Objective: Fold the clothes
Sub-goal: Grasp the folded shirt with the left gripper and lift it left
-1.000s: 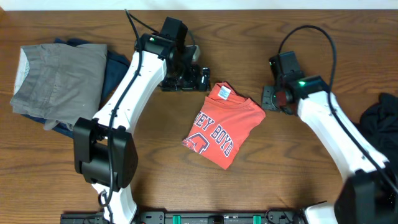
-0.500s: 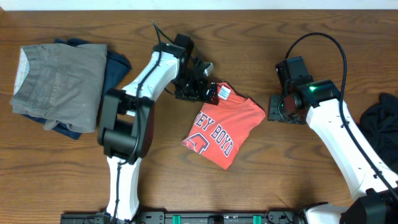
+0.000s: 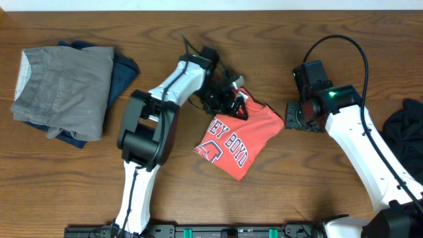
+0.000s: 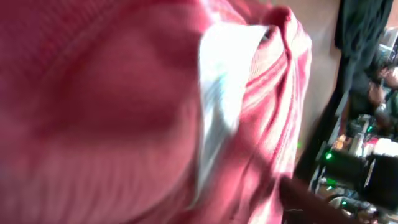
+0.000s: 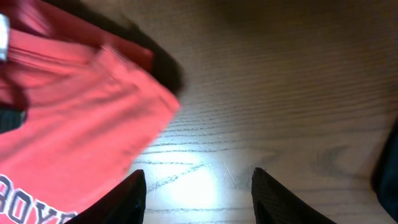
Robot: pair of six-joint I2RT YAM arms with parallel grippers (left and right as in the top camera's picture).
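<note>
Tabletop (image 3: 79, 178) carried the folded coral-red T-shirt (image 3: 261, 125) at its middle, with the BOYD lettering upward. Left gripper (image 3: 234, 106) sat at the shirt's collar, and red cloth filled its wrist view; whether it pinched the fabric could not be told. Right gripper (image 5: 196, 186) hovered over bare wood just beside the shirt's edge, fingers spread.
</note>
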